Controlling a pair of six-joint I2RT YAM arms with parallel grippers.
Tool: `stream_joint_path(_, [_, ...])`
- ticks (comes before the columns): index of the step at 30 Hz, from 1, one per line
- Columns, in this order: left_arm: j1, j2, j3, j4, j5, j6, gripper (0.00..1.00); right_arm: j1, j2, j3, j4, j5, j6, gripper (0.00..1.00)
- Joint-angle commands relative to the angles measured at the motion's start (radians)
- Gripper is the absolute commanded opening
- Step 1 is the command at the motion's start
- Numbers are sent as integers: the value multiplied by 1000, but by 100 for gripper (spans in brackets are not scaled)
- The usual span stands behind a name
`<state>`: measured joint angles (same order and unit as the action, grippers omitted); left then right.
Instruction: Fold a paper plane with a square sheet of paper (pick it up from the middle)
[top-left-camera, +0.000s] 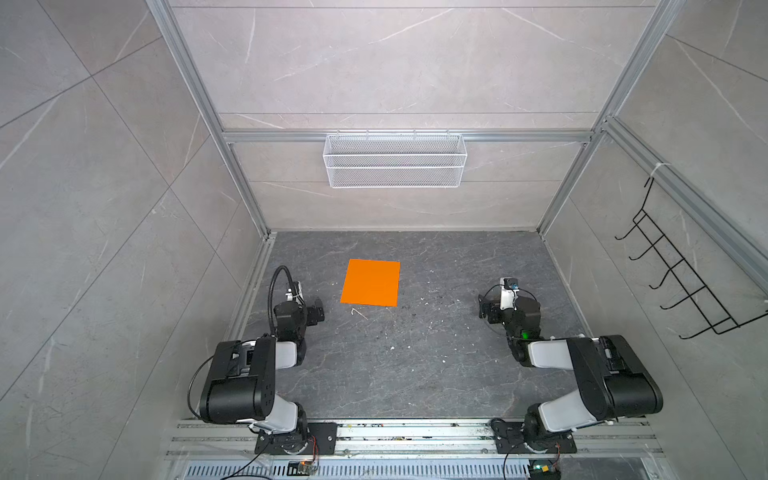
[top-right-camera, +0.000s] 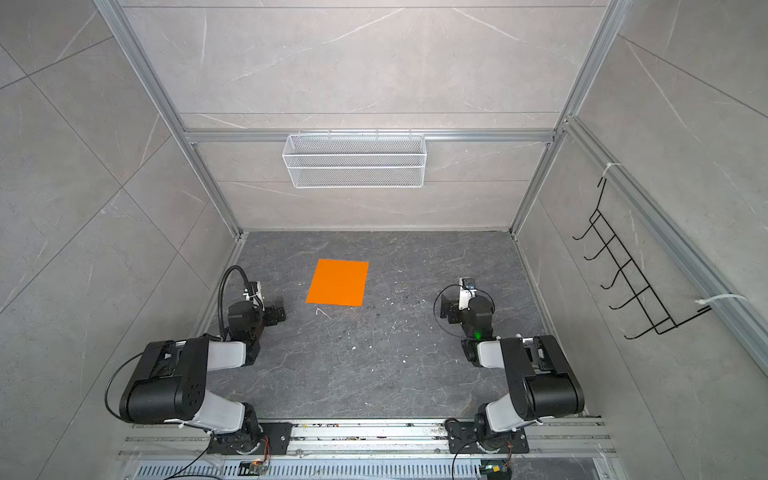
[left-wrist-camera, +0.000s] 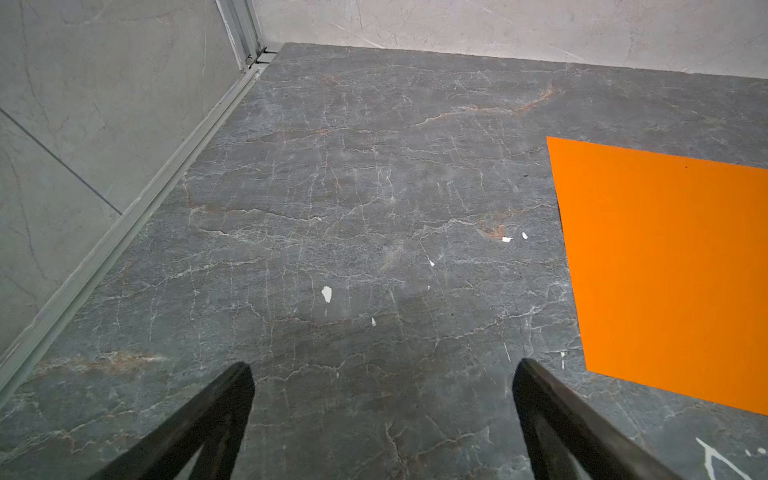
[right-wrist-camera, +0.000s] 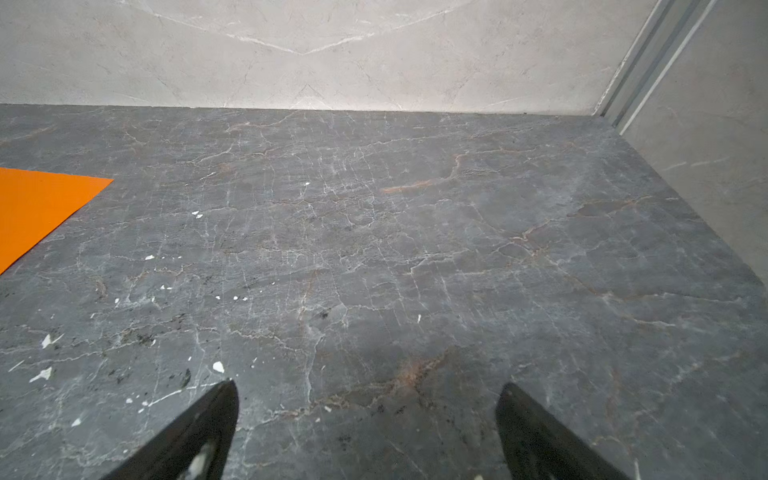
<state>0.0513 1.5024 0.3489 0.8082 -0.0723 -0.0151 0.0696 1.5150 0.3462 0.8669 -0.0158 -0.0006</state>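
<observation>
The square sheet of paper (top-left-camera: 370, 283) (top-right-camera: 338, 282) is bright orange, unfolded, and lies flat on the dark marbled table, left of the middle in both top views. My left gripper (top-left-camera: 318, 311) (top-right-camera: 279, 311) rests low just left of the sheet's near corner, open and empty. In the left wrist view the sheet (left-wrist-camera: 669, 266) lies beside the open left gripper (left-wrist-camera: 384, 368), apart from it. My right gripper (top-left-camera: 485, 309) (top-right-camera: 445, 309) sits far to the right of the sheet, open with nothing in it. One corner of the sheet (right-wrist-camera: 37, 208) shows in the right wrist view, well away from the right gripper (right-wrist-camera: 368, 388). No paper plane is in view.
A white wire basket (top-left-camera: 395, 160) hangs on the back wall. A black wire hook rack (top-left-camera: 681, 270) hangs on the right wall. Small white flecks (top-left-camera: 415, 316) are scattered on the table (top-left-camera: 415, 374) near the middle. Metal rails (top-left-camera: 415, 436) run along the front edge.
</observation>
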Motion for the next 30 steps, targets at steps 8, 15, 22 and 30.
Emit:
stream_joint_path(8, [5, -2, 16, 31, 9, -2, 100, 2, 1, 24, -12, -10, -12, 99])
stream_joint_path(15, [5, -1, 16, 31, 8, -1, 100, 1, 0, 23, -12, -11, -13, 99])
stream_joint_path(22, [5, 1, 17, 28, 9, -1, 100, 1, 1, 27, -17, -10, -12, 99])
stream_joint_path(30, [3, -112, 53, -128, -44, -14, 100, 1, -189, 30, -170, 80, 19, 99])
